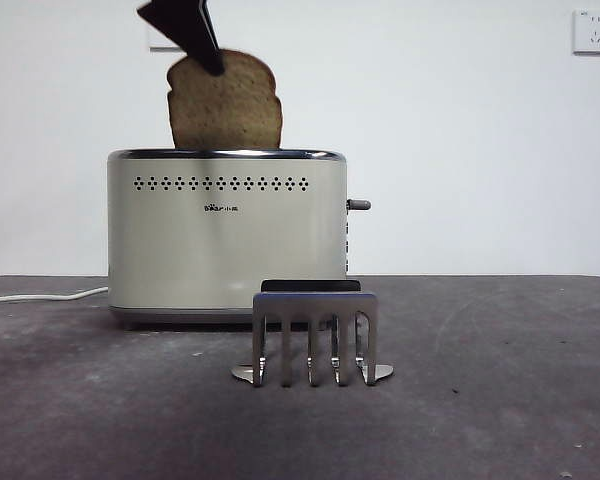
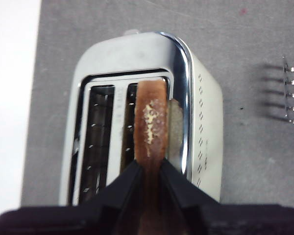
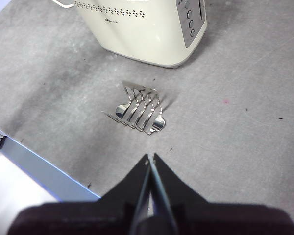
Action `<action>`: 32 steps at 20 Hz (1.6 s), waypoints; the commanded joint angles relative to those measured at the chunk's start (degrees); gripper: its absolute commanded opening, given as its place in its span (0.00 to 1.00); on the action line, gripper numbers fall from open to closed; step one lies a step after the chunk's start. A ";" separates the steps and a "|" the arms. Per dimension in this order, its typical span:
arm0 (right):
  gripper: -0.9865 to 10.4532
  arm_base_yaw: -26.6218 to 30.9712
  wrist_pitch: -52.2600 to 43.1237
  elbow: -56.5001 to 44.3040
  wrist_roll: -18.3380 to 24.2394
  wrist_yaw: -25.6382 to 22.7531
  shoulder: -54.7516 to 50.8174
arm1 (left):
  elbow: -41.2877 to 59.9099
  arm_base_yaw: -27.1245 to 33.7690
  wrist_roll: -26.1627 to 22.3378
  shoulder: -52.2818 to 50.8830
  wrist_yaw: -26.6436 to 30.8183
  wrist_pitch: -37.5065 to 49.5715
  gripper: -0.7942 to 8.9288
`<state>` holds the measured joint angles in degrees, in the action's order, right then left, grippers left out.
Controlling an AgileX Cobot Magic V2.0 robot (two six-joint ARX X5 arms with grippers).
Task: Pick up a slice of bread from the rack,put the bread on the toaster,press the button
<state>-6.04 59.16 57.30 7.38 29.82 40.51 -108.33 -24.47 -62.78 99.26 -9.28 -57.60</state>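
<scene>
Left hand (image 2: 149,171), clamped on the tan crusted bread slice (image 1: 226,105), holds it edge-down, aligned along the cream toaster's (image 1: 225,235) slot.

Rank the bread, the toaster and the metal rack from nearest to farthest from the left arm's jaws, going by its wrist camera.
1. The slice of bread, clamped between the jaws of the left gripper.
2. The toaster, directly under the bread, slots open.
3. The rack, off to the side on the table, past the toaster.
</scene>
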 commanded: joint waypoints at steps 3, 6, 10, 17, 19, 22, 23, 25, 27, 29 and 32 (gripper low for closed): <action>0.08 -0.11 -0.11 0.09 0.66 -0.15 0.09 | 0.09 1.42 -0.07 3.78 -0.42 2.58 0.08; 0.08 -0.11 -0.13 0.09 0.68 -0.15 0.35 | 0.09 1.70 1.73 4.13 -3.02 3.98 0.23; 0.08 -0.11 -0.15 0.09 1.09 -0.13 1.14 | 0.09 1.68 6.73 4.04 -2.78 5.88 0.48; 0.08 -0.11 -1.75 0.09 1.09 -0.11 2.69 | 0.07 1.66 21.64 2.21 1.62 7.30 0.48; 0.08 -0.11 -4.59 0.09 1.03 0.24 4.24 | 0.07 1.68 29.24 0.02 1.75 6.82 0.48; 0.08 -0.11 -11.30 0.09 -1.27 0.33 8.22 | 0.07 1.70 43.78 -4.55 1.40 4.70 0.48; 0.08 -0.11 -14.51 0.09 -2.73 0.35 10.19 | 0.07 1.70 47.21 -6.34 1.16 3.34 0.48; 0.08 -0.11 -21.05 0.09 -5.81 3.08 13.88 | 0.07 1.70 49.79 -9.49 -0.72 0.31 0.47; 0.08 -0.11 -29.51 0.15 -10.21 7.85 18.23 | 0.07 1.68 50.66 -12.52 -3.76 -3.17 0.47; 0.08 -0.22 -37.57 0.87 -15.21 9.35 23.32 | 0.07 1.68 50.84 -15.34 -5.62 -6.36 0.47; 0.08 -1.95 -44.06 3.76 -18.49 9.20 31.19 | 0.07 1.68 51.06 -18.80 -5.92 -9.88 0.47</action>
<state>-7.64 15.66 60.84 -8.93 38.83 71.02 -108.64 -22.90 -12.36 80.53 -14.83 -67.40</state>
